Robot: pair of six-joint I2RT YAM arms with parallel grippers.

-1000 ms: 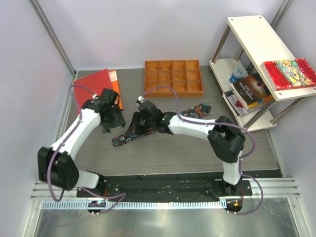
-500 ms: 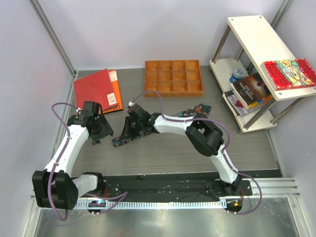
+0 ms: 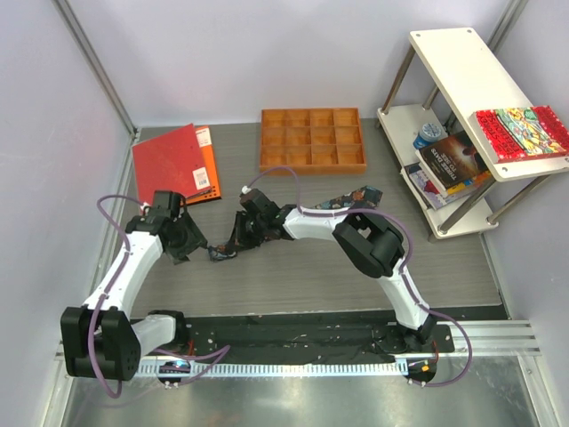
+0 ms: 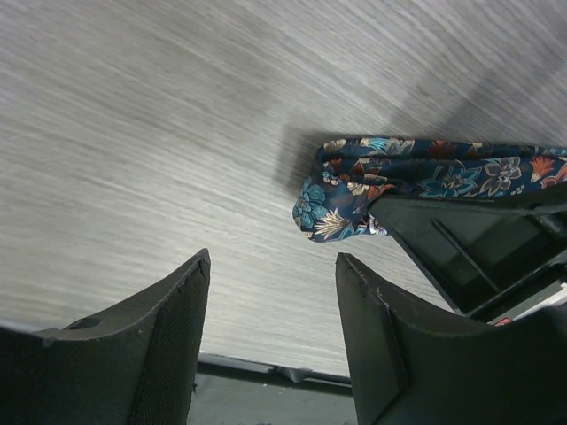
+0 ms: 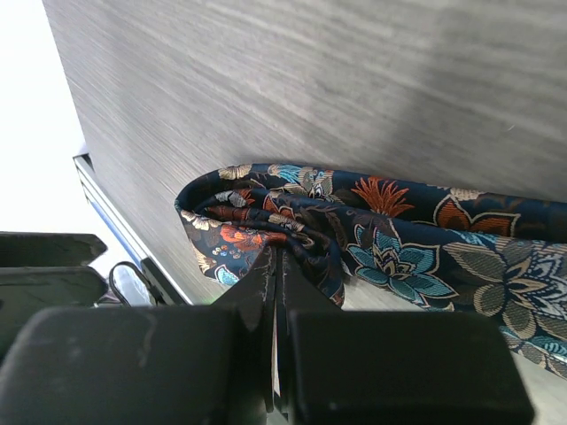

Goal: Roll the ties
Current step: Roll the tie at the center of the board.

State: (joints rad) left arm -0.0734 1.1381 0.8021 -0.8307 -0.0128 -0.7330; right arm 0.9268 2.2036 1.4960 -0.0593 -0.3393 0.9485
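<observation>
The tie (image 3: 348,201) is dark navy with orange, teal and white flowers and lies slanting across the grey table. Its near-left end (image 5: 266,212) is folded over into a small bunch. My right gripper (image 5: 277,258) is shut on that folded end, fabric pinched between its fingertips; from above this gripper (image 3: 240,235) sits at the tie's left end. Just left of it, my left gripper (image 3: 184,240) stands open with only bare table between its fingers. In the left wrist view the folded end (image 4: 341,199) lies ahead of the open left gripper (image 4: 270,266), apart from it.
An orange wooden compartment tray (image 3: 311,140) stands at the back. A red notebook (image 3: 169,160) lies at the back left. A white shelf unit (image 3: 462,67) at the right holds books (image 3: 453,163) and a red patterned book (image 3: 520,132).
The right gripper has come down at the tie's left end. The left gripper dropped back toward the near left and its jaws narrowed slightly.
</observation>
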